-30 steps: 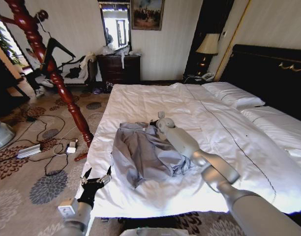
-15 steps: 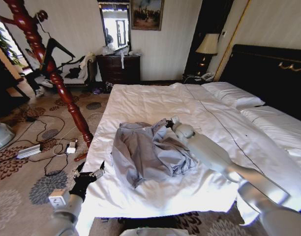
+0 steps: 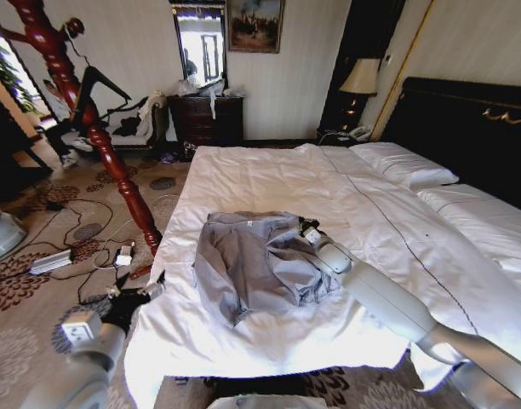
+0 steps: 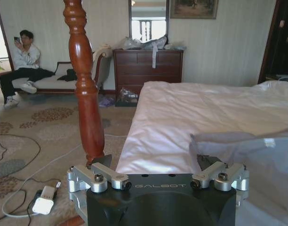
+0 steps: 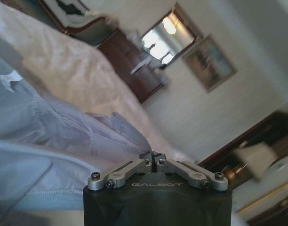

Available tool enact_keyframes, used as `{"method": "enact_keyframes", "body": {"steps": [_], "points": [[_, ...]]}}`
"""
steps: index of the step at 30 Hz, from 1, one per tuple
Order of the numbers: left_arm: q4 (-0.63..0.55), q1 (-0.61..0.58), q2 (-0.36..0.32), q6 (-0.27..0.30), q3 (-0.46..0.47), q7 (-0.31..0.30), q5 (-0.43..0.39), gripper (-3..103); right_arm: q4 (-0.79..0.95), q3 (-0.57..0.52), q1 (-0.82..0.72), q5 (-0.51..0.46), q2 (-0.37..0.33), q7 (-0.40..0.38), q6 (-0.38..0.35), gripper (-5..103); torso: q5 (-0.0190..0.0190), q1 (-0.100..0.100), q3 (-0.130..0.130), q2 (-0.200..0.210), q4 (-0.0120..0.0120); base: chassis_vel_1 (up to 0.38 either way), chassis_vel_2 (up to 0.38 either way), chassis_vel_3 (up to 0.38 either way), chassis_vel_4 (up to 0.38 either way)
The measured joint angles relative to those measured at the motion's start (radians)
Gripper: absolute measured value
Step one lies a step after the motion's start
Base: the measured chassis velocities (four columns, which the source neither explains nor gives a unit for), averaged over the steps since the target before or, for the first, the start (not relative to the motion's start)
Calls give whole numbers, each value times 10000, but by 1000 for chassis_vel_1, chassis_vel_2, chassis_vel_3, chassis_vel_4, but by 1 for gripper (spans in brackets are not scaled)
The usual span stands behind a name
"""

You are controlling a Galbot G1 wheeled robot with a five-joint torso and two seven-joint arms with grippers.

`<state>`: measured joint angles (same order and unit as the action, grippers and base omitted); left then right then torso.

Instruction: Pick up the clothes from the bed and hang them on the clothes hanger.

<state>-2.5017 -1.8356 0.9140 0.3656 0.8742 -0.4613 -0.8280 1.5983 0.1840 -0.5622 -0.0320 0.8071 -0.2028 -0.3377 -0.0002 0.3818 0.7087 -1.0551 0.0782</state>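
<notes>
The clothes (image 3: 248,260), one blue-grey shirt, lie crumpled on the near left part of the white bed (image 3: 269,175). My right gripper (image 3: 307,228) sits at the shirt's upper right edge. In the right wrist view its fingertips (image 5: 153,156) are shut, pinching a raised fold of the clothes (image 5: 50,122). My left gripper (image 3: 144,291) hangs open and empty over the carpet beside the bed's near left corner; in its own view (image 4: 155,162) the shirt (image 4: 257,155) lies off to the right on the bed (image 4: 181,117). The black clothes hanger (image 3: 97,83) hangs on the wooden stand at the far left.
A red-brown turned wooden stand (image 3: 116,162) rises between my left arm and the bed. Cables and a white adapter (image 3: 123,254) litter the carpet. A dark dresser (image 3: 208,119) stands past the bed's foot; pillows (image 3: 405,162) and a lamp (image 3: 358,78) are at the right.
My right gripper slid right and nearer along the shirt's top edge, dragging cloth so the collar area spread out. My left arm swung left, away from the bed corner.
</notes>
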Motion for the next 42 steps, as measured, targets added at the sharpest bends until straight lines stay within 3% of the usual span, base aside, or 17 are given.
{"method": "enact_keyframes", "body": {"steps": [7,12,18,23,25,29,30,33,34,36,39,40,42], "points": [[1,790,-945,368,295,-292,-1033,100,629,-521,-394,1147,-239,-104,528,0,0,0,0,0,-4,0,0,0,0],[3,1691,-1659,669,359,-628,-1917,100,762,-605,-591,1362,-208,-132,631,0,0,0,1,0,-4,0,0,0,0],[12,3990,-2938,931,-118,-1166,-3775,100,558,-828,-976,1392,-91,-178,826,0,2,2,2,0,-2,0,0,0,0],[661,5608,-3769,791,-556,-1205,-4506,100,425,-823,-963,1410,23,-201,911,0,0,3,2,0,6,0,0,0,0],[895,5738,-3929,619,-557,-969,-4455,100,341,-715,-856,1419,99,-201,948,0,3,2,2,0,5,0,0,0,0],[1930,6087,-4001,-416,-870,-233,-3512,100,-185,-37,-126,1388,733,-220,1107,0,0,2,2,1,-12,0,0,0,0],[1930,6087,-4001,-416,-870,-233,-3512,100,-185,-37,-126,1388,733,-220,1107,0,0,2,2,1,-12,0,0,0,0],[3180,7283,-3767,-952,-2374,97,-2603,100,-428,364,357,1256,1073,-252,1128,0,-7,2,2,1,-8,0,0,0,0],[3180,7283,-3767,-952,-2374,97,-2603,100,-428,364,357,1256,1073,-252,1128,0,-7,2,2,1,-8,0,0,0,0],[3885,8179,-3601,-1039,-3226,147,-2454,101,-499,511,553,1169,1191,-272,1106,0,-5,5,3,1,4,0,0,0,0],[4860,9655,-3422,-1066,-4196,236,-2492,100,-554,572,633,1103,1258,-304,1061,0,-2,3,2,1,-6,0,0,0,0],[4860,9655,-3422,-1066,-4196,236,-2492,100,-554,572,633,1103,1258,-304,1061,0,-2,3,2,1,-6,0,0,0,0],[5562,11095,-3386,-1071,-5090,255,-2803,100,-568,530,589,1034,1244,-331,1041,0,1,3,2,0,-3,0,0,0,0]]}}
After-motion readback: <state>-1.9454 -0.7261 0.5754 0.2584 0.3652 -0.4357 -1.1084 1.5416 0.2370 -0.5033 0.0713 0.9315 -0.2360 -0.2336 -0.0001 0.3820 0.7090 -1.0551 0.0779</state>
